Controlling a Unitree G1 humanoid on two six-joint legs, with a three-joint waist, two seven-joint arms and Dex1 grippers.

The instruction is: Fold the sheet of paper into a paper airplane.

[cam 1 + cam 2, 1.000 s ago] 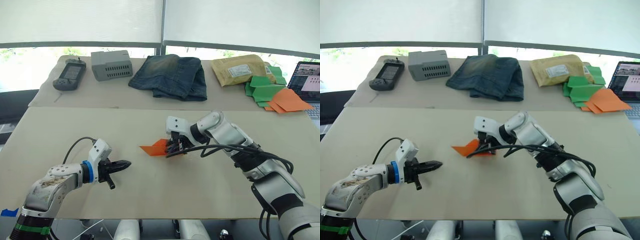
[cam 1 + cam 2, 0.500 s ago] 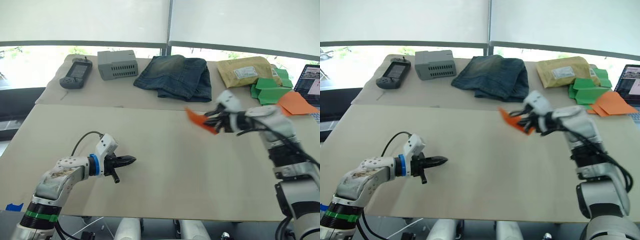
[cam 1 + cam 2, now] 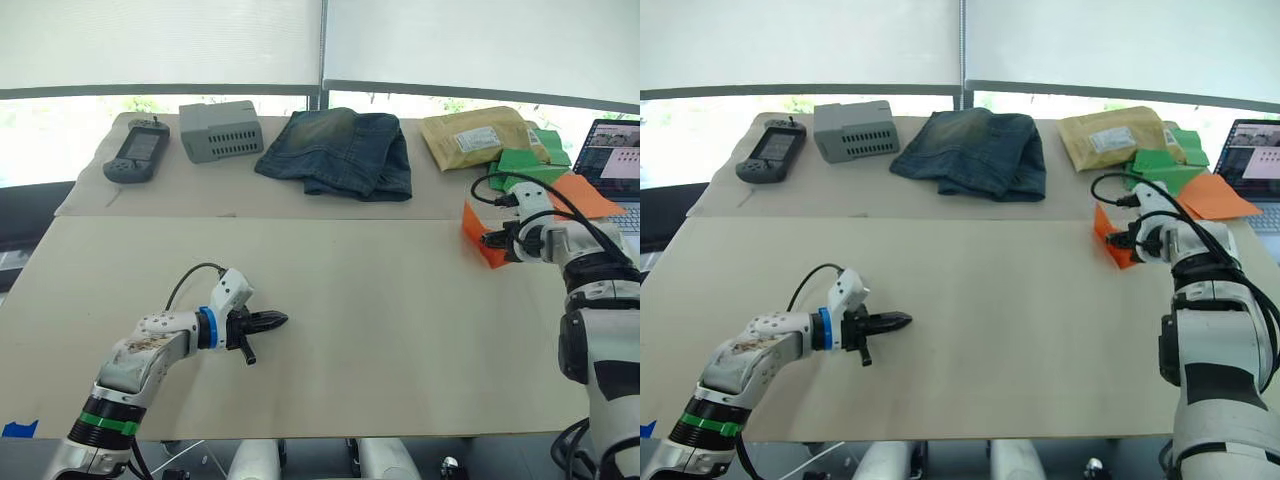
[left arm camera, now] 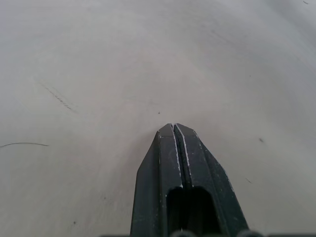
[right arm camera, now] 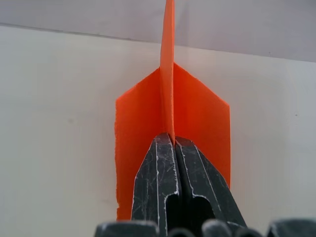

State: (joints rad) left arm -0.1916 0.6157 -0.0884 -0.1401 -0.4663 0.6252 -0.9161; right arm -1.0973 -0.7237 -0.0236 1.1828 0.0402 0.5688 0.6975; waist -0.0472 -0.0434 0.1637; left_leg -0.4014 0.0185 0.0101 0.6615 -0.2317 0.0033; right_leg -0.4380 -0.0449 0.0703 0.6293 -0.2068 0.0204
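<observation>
Paper airplane point(image 5: 170, 116) pinched by its keel in the right gripper point(image 5: 174, 139) — slip risk.
A thin edge hold is seen — it could twist loose; left gripper point(image 4: 174, 129) is closed, empty.

The right hand point(image 3: 1127, 238) held the orange paper airplane point(image 3: 1108, 236) at the table's point(image 3: 990, 330) far right, seemingly pinched; the left hand point(image 3: 902, 320) hovered, fingers together.

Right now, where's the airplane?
The airplane is pinched in the right claw at the table's far right, just short of the pile of green and orange papers.
</observation>
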